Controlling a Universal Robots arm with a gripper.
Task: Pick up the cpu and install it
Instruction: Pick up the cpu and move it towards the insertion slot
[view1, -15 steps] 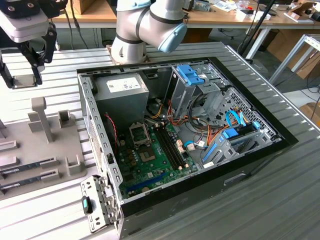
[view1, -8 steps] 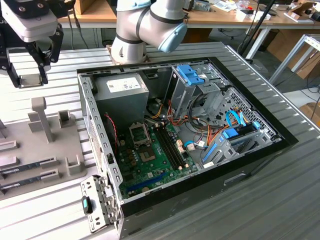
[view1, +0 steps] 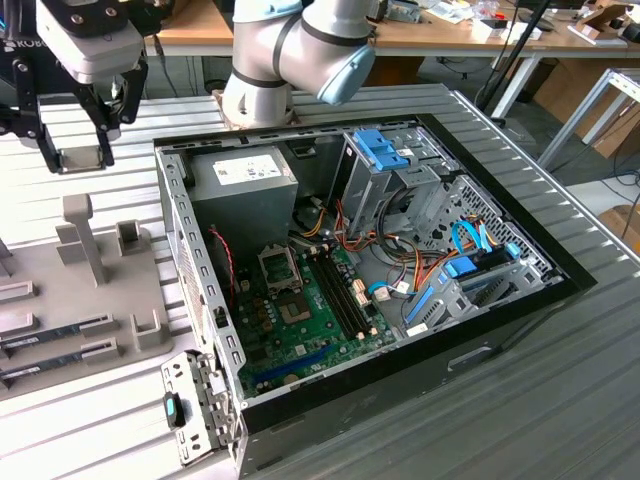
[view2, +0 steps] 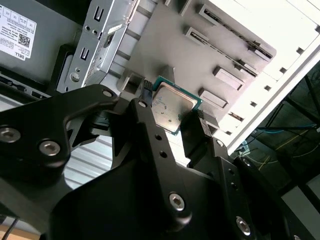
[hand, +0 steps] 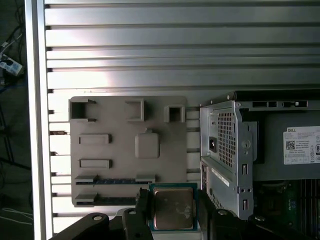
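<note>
1. Second wrist view: the jaws of the gripper (view2: 173, 111) are closed on the cpu (view2: 172, 104). They pinch two opposite edges, and the metal top faces the camera.
2. Location: in the exterior view the gripper hangs at about 10 o'clock from the open computer case (view1: 400, 250), above the counter (view1: 100, 440) and near the grey fixture tray (view1: 60, 300). The cpu is airborne and well apart from the socket (view1: 280, 268) on the board.
3. Hazard, slip: the hold rests on thin edges only. A jolt or a sudden stop could tilt the chip between the jaws or drop it onto the counter.
4. Hazard, collision: the perforated side wall (view1: 190, 260) of the case stands between the gripper and the socket. A low approach could strike it. Red wires (view1: 225, 265) lie just beside the socket, at roughly its 9 o'clock, and could snag.
5. Hazard, mis-seating: a chip arriving rotated or tilted against the socket could bend contacts when pressed. The alignment marks cannot be made out.
</note>
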